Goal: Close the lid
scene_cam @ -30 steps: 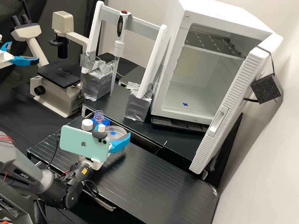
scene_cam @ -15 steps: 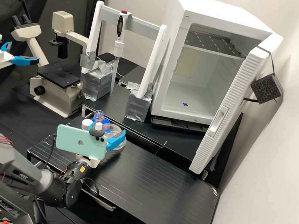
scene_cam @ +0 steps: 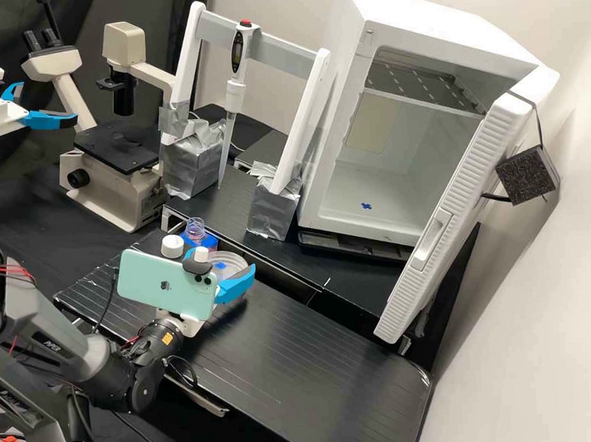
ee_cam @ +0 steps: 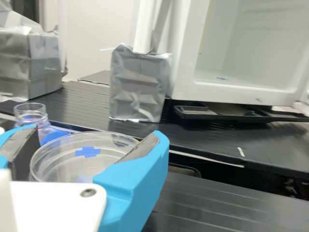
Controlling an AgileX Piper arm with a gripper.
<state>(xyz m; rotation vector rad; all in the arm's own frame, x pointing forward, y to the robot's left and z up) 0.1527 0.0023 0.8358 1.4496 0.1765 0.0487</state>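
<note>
At the near bench's back edge my gripper (scene_cam: 224, 262) is shut on a clear round lid (scene_cam: 226, 260), holding it by its sides. Clear plastic of a dish (scene_cam: 246, 294) shows low beside the right finger; whether the lid touches it I cannot tell. In the wrist view the gripper (ee_cam: 97, 132) has its two blue fingers against opposite sides of the lid (ee_cam: 108, 140), which bears a blue tape cross (ee_cam: 87, 152). The finger and the phone on the arm hide much of the dish.
A white cap (scene_cam: 172, 246) and a clear bottle (scene_cam: 195, 228) with blue at its base stand close behind the phone. Foil-wrapped stand feet (scene_cam: 272, 211) rise on the back bench, and an open white cabinet (scene_cam: 339, 198) stands farther right.
Gripper and lid first shifted left and slightly away from the bench front, showing more of the dish below, then came back right and nearer. The bottle has stayed put.
</note>
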